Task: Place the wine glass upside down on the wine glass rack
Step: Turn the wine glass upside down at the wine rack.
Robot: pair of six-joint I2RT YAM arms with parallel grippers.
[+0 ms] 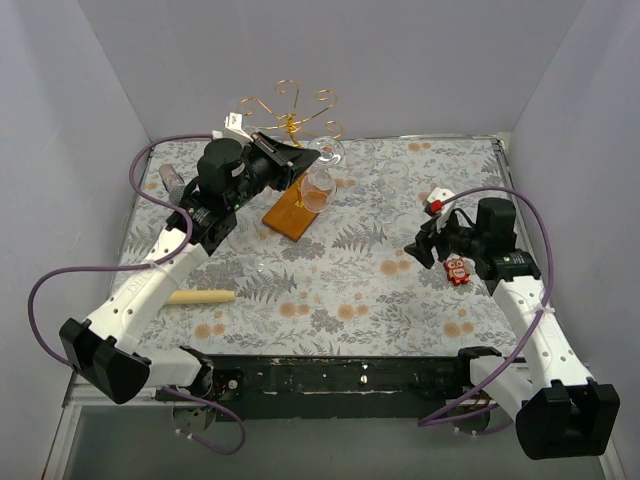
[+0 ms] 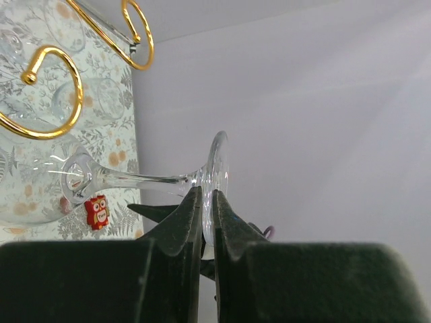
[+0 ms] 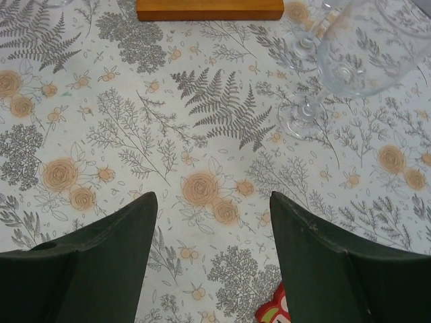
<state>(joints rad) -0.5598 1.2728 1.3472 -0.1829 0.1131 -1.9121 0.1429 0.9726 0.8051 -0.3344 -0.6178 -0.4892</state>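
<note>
Top view: left pincer clamping the glass by its foot, holding it aloft just beside the rack; right pincer hovering with jaws apart, empty, near owl toy; stick lying on worktop

Left wrist: glass hanging upside down, bowl pointing down toward the worktop

Right wrist: second glass standing upright ahead; rack base showing at top edge
</note>
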